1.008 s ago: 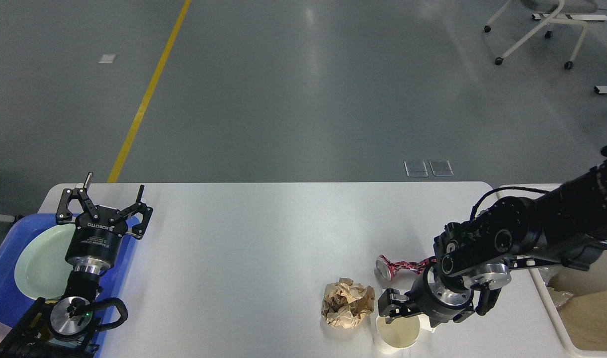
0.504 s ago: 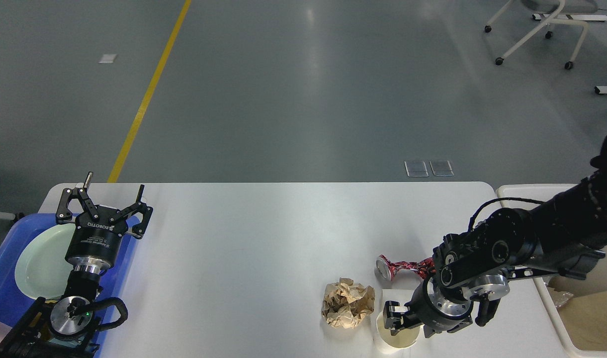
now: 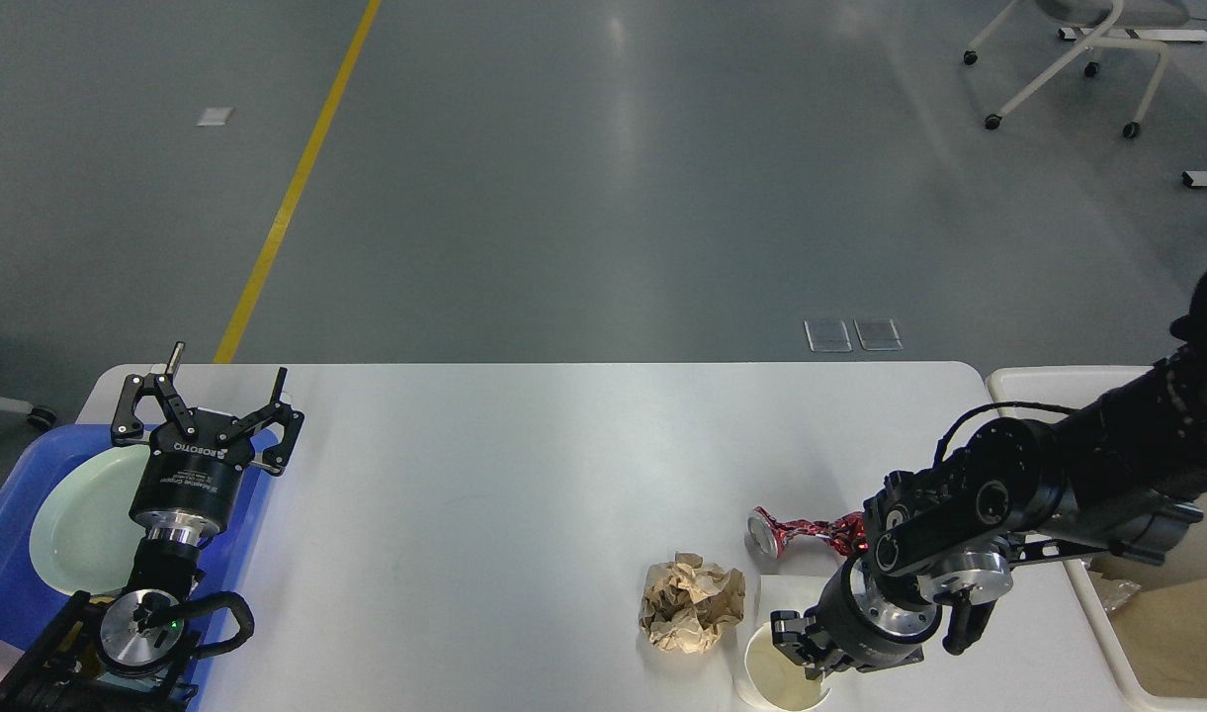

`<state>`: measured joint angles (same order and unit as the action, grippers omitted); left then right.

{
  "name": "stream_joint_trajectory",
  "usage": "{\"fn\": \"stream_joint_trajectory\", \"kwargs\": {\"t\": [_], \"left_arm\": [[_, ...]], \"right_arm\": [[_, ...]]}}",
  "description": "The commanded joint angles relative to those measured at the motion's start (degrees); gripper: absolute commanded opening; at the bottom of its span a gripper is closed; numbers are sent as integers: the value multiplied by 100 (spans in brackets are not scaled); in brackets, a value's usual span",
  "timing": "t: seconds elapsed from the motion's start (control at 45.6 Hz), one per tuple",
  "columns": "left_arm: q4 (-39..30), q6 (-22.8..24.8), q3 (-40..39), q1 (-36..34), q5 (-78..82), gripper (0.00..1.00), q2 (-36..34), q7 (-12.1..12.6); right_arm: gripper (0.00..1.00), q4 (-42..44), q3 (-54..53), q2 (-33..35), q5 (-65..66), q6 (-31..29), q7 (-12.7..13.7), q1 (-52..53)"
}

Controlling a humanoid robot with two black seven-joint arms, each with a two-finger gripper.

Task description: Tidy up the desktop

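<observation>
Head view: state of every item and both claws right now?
Left claw: open, empty, above the blue plastic tray.
Right claw: at the white paper cup's rim; open or shut unclear.
White paper cup: upright, mouth open.
Crumpled brown paper ball: lying on the white desktop.
Crushed red can: on its side.
Pale green plate: in the tray.

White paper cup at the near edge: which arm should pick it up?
Right. The right gripper is already at the rim of the white paper cup on the white desktop. The left gripper, open, hangs above the blue plastic tray, far across the table.
</observation>
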<state>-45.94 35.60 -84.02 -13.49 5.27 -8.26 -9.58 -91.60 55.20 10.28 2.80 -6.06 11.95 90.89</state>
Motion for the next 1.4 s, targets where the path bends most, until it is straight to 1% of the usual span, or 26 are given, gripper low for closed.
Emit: {"fn": "stream_joint_trajectory", "kwargs": {"t": [0.0, 0.197, 0.285, 0.416, 0.438, 0.591, 0.679, 0.789, 0.854, 0.964, 1.052, 1.117, 1.38], "left_arm": [[-3, 0, 0, 4, 0, 96, 0, 0], [-3, 0, 0, 4, 0, 96, 0, 0], [-3, 0, 0, -4, 0, 96, 0, 8], [-3, 0, 0, -4, 0, 96, 0, 8], [6, 0, 0, -4, 0, 96, 0, 0], [6, 0, 0, -4, 0, 96, 0, 8], [6, 0, 0, -4, 0, 96, 0, 8], [6, -9, 0, -4, 0, 96, 0, 8], [-3, 0, 0, -4, 0, 96, 0, 8], [-3, 0, 0, -4, -9, 96, 0, 8], [-3, 0, 0, -4, 0, 96, 0, 8], [6, 0, 0, -4, 0, 96, 0, 8], [-3, 0, 0, 4, 0, 96, 0, 8]], "right_arm": [[0, -7, 8, 0, -69, -9, 0, -1], [0, -16, 43, 114, -78, -141, -17, 148], [0, -24, 149, 228, -87, -421, -35, 402], [0, -59, 272, 387, -95, -1150, -52, 885], [0, -94, 324, 413, -104, -1456, -70, 1148], [0, -340, 360, 536, -218, -2671, -96, 2116], [0, -411, 369, 659, -499, -3128, -96, 2722], [0, -411, 474, 984, -702, -3489, -79, 3416], [0, -411, 676, 1090, -754, -3612, -79, 3900], [0, -376, 1263, 1125, -1018, -3613, -70, 4760], [0, -367, 1625, 1108, -1071, -3621, -79, 5254], [0, -385, 1670, 1090, -1062, -3656, -79, 5351], [0, -385, 1704, 985, -1018, -3622, -96, 5185]]}}
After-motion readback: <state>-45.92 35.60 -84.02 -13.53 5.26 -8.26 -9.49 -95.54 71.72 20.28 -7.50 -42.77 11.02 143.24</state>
